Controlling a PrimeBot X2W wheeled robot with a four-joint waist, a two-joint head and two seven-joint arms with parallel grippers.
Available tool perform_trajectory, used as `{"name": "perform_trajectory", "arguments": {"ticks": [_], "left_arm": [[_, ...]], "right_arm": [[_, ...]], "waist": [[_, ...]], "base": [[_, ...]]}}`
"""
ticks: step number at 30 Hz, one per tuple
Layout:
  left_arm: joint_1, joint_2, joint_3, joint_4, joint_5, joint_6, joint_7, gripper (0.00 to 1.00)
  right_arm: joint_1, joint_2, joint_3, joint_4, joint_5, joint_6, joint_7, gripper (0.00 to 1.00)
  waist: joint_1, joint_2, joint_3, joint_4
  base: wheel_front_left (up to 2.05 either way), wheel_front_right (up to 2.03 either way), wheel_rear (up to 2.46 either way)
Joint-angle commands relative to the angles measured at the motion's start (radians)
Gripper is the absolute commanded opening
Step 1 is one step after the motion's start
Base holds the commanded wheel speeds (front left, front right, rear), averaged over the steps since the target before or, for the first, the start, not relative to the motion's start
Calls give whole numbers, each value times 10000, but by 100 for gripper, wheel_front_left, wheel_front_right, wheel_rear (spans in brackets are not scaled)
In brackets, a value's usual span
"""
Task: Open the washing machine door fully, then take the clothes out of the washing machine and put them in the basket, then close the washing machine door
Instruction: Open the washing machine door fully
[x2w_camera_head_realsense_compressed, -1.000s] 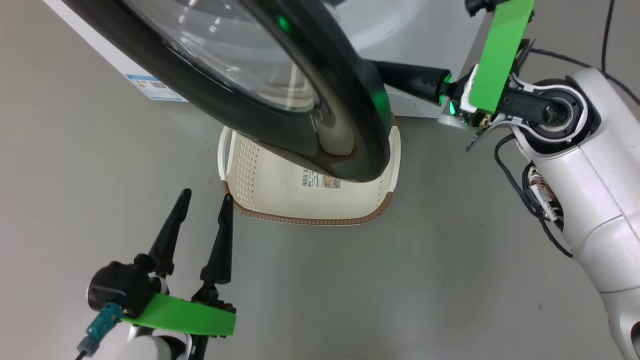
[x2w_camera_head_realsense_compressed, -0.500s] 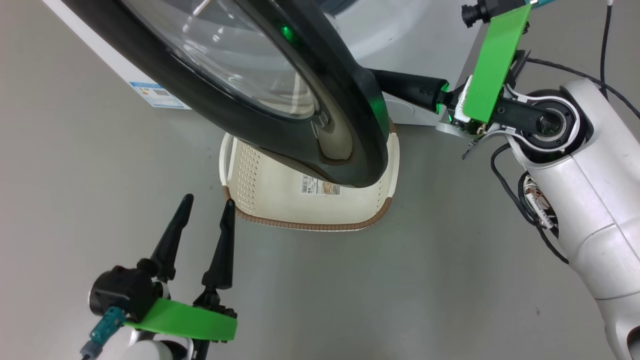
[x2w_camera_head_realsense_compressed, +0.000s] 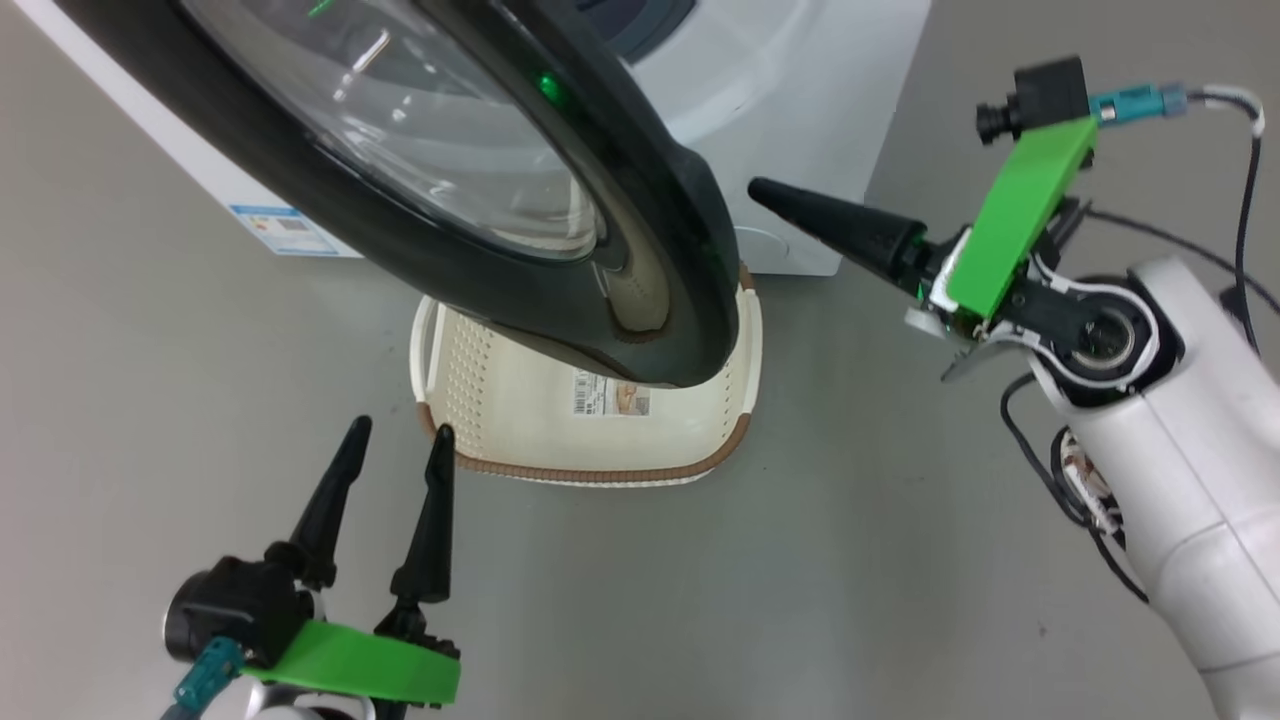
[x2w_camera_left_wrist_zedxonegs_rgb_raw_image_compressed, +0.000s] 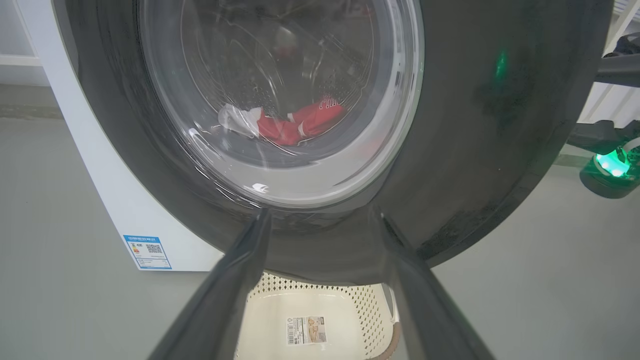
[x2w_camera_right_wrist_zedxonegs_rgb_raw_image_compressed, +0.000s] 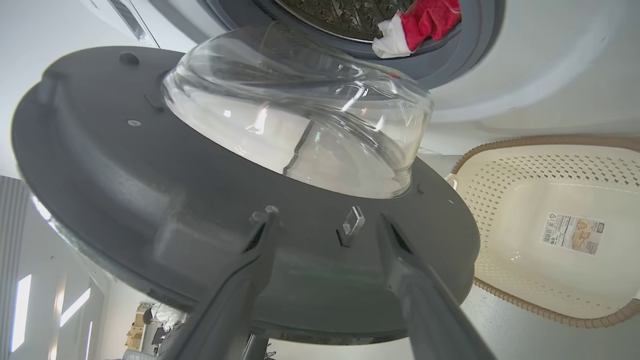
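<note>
Washing machine door (x2w_camera_head_realsense_compressed: 400, 250) stands swung out from the white washing machine (x2w_camera_head_realsense_compressed: 800, 120), its glossy black rim and bulging glass bowl hanging over the basket (x2w_camera_head_realsense_compressed: 600, 472). The basket sits on the grey floor (x2w_camera_head_realsense_compressed: 850, 520) right at the foot of the machine's front, with a barcode sticker (x2w_camera_head_realsense_compressed: 610, 395) showing on its bottom. The clothes (x2w_camera_left_wrist_zedxonegs_rgb_raw_image_compressed: 300, 125) lie inside the drum, a red heap with a white part, low down by the grey rubber ring at the mouth.

Seen from its own wrist, the right gripper (x2w_camera_right_wrist_zedxonegs_rgb_raw_image_compressed: 325, 216) has its two dark fingers spread apart and free, pointing at the door's inner face below the glass bowl. From above, its tip is just beside the door's outer edge, with a gap between them. The left gripper (x2w_camera_head_realsense_compressed: 400, 428) hovers over the floor just beside the basket's near left corner, fingers apart too, gripping nothing, aimed at the door's front. A small blue label (x2w_camera_head_realsense_compressed: 280, 225) sits low on the machine's front, near its left corner.
</note>
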Motion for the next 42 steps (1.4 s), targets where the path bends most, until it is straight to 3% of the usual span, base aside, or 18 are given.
{"name": "perform_trajectory", "arguments": {"ticks": [1,23,30,35,42], "left_arm": [[229,183,444,-180,148,11,-78,100],[735,183,1014,-96,416,-55,-78,100],[806,183,1142,-51,464,-63,-78,100],[885,183,1261,-11,512,-68,-78,100],[971,183,1294,42,555,-73,-78,100]], "right_arm": [[405,45,-107,-327,-15,77,-217,100],[4108,-509,-809,-1347,-331,77,-2298,100],[4929,-909,-338,-1571,-1380,77,-3699,100],[5245,-1204,-61,-1687,-1981,77,-5294,100],[5326,-1802,1008,-1231,-3760,77,-7955,100]], "waist": [[0,0,-162,-201],[0,0,-756,-971],[0,0,-839,-1090],[0,0,-917,-1195],[0,0,-1022,-1256]], "base": [[0,0,0],[0,0,0],[0,0,0],[0,0,0],[0,0,0]]}}
